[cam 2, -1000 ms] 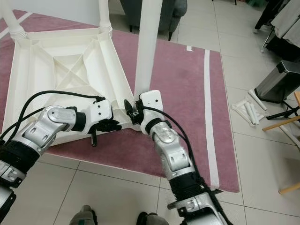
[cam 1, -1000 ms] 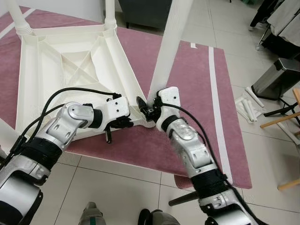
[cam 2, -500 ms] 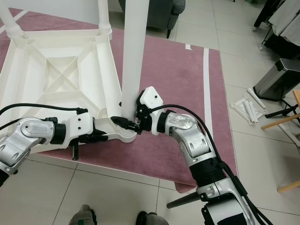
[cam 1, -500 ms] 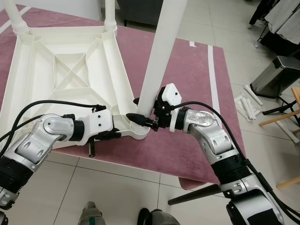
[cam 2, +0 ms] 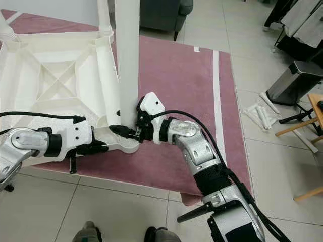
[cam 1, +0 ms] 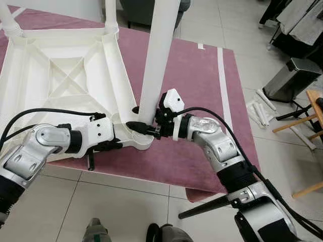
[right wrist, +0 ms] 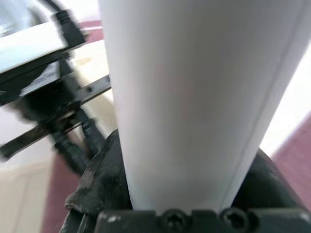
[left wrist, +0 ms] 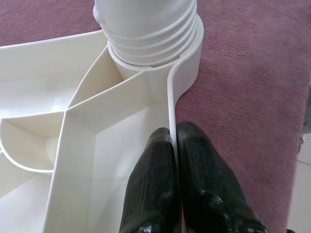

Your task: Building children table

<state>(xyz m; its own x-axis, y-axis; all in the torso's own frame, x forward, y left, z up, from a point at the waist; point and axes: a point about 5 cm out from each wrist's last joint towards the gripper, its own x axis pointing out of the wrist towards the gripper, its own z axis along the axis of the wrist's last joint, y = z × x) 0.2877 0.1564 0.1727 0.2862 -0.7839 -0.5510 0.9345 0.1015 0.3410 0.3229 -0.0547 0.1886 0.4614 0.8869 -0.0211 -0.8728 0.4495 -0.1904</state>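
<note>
A white plastic children's table (cam 1: 60, 85) lies upside down on a mauve rug (cam 1: 192, 75). A white table leg (cam 1: 156, 60) stands nearly upright in the near right corner socket, and its ribbed base (left wrist: 146, 34) sits in the collar. My right gripper (cam 1: 144, 126) is shut on the leg's lower end; a black finger (right wrist: 97, 189) wraps one side of the leg (right wrist: 194, 97). My left gripper (left wrist: 173, 133) is shut on the table's thin rim wall (left wrist: 171, 97) just beside that corner, and its white body (cam 1: 98, 133) lies along the near edge.
Two more legs stand in the far corners (cam 1: 10, 20) (cam 1: 110, 15). A grey armchair (cam 1: 146, 10) is behind the rug. On the tile floor to the right are a metal bin (cam 1: 287, 80), loose white parts (cam 1: 260, 108) and wooden chair legs (cam 1: 303, 126).
The leg has swung from leaning right to nearly upright in the corner socket. My right arm has swung out to the right, still holding the leg. The left gripper stays on the rim.
</note>
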